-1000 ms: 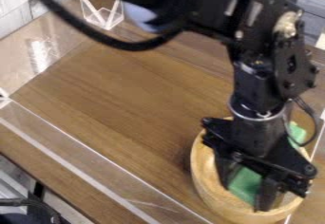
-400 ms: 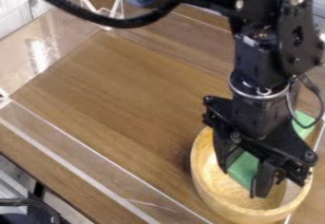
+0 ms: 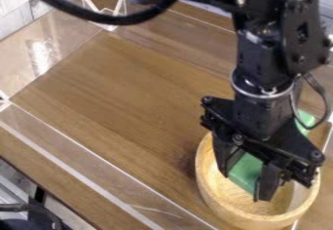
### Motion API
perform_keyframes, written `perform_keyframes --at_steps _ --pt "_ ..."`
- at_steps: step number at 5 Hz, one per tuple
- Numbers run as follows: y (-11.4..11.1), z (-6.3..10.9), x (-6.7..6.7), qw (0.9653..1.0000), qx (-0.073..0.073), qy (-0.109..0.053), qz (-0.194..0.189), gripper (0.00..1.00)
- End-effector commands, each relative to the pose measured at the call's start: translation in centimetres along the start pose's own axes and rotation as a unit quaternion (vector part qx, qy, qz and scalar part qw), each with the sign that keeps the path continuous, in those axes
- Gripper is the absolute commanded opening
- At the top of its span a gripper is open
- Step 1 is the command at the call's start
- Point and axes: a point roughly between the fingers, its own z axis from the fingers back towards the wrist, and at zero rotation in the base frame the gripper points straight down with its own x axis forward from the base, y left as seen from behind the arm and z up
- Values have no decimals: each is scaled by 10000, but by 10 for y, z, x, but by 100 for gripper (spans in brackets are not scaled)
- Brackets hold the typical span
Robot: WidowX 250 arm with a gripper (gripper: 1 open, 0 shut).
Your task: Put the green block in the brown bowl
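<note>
my tool (image 3: 264, 185) is around the green block (image 3: 244, 173) over the brown bowl (image 3: 212, 197), grip unclear; i should open gently above its middle.

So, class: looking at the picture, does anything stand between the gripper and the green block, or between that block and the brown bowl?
Nothing visible does. The gripper is right at the green block, its fingers around it, and the block is already within the rim of the brown bowl.
</note>
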Motion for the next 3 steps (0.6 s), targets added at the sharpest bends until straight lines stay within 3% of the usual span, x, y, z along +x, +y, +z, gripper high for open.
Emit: perform_keyframes --at_steps 1,2,3 --pt "-12 13 18 9983 -74 -380 426 0" --pt "-11 4 28 9952 -185 -487 830 0" --pt "-12 -10 27 9942 -244 -559 888 0"
